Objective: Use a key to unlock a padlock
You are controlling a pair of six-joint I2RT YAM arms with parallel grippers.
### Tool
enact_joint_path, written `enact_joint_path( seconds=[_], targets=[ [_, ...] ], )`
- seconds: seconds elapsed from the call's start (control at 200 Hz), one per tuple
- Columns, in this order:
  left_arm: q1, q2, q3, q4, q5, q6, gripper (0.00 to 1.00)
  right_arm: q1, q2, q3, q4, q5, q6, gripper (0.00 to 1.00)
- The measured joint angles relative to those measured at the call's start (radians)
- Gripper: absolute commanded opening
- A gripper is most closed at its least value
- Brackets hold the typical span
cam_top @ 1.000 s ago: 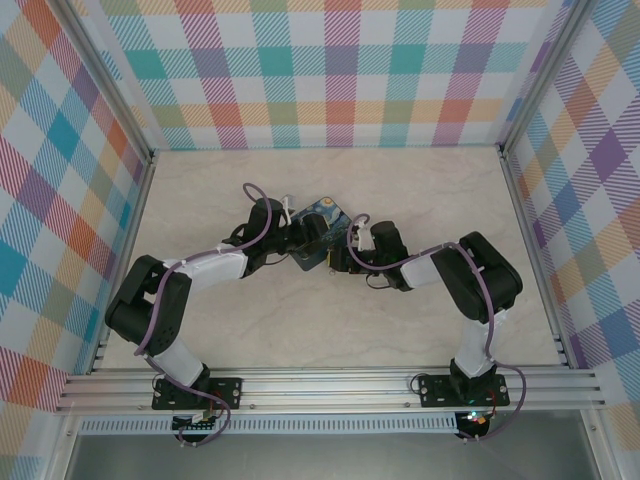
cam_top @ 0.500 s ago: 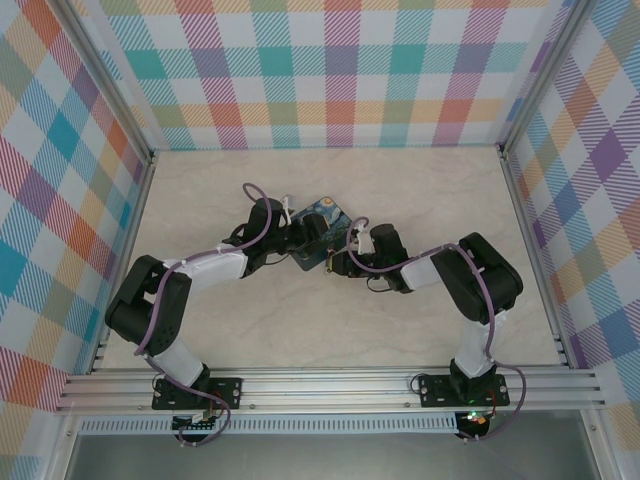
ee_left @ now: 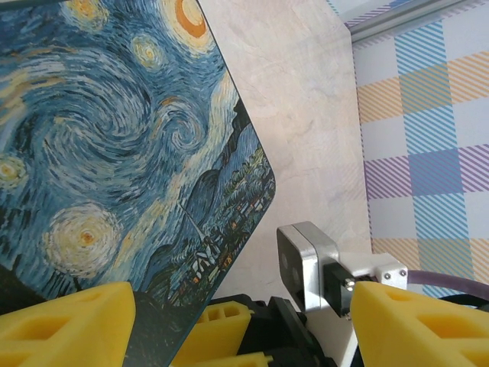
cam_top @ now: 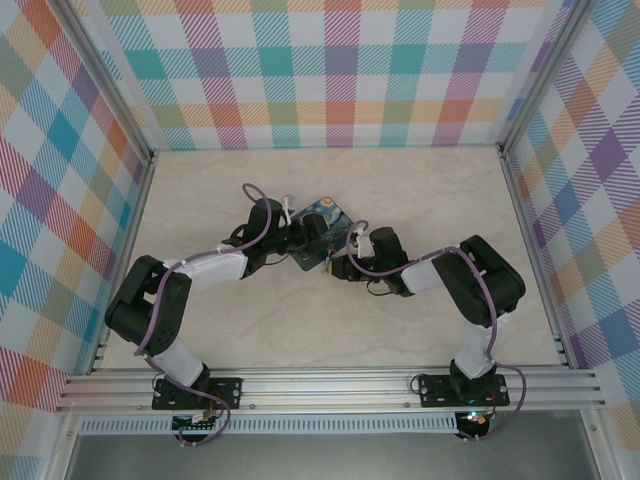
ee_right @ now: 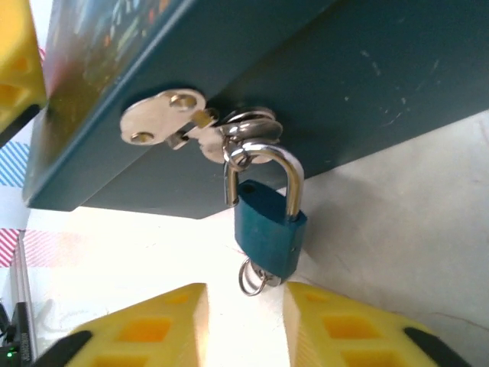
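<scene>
Fingers of both arms meet at one box near the middle of the tabletop. The left fingers lie at the near-left side of the blue swirly-painting box. From the left wrist their yellow pads stand wide apart: one shows in front of the painted lid, the other is well off past the box's rounded corner, with bare tabletop and parts of the other arm between it and the box. They clamp nothing; whether the pad over the lid touches it cannot be told

On the box's dark side wall a silvery hasp lies flat. The padlock hangs from the staple beside it by a thin steel shackle that looks open. Its small body is blue-green and reaches past the wall's edge over the pale tabletop. A little wire ring dangles at its base; whether the key sits in the keyhole behind that ring cannot be told

The right fingers sit just right of the box's near corner, pointed at the lock. From the right wrist they are partly apart with a narrow gap between the yellow tips. The wire ring hangs at the mouth of that gap and the lock's body sits just beyond it — nothing is gripped, and no contact with the lock shows
</scene>
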Motion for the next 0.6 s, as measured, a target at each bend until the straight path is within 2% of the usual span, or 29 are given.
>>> enact_joint_path(
  seconds=[0.245, 0.6],
  targets=[
    [0.000, 0.000, 0.000, 0.000, 0.000, 0.000, 0.75, -0.013, 0.010, -0.011, 0.058, -0.039, 0.026, 0.44],
    [0.000, 0.000, -0.002, 0.002, 0.000, 0.000, 0.75, -0.028, 0.041, 0.006, 0.085, -0.067, 0.084, 0.42]
  ],
)
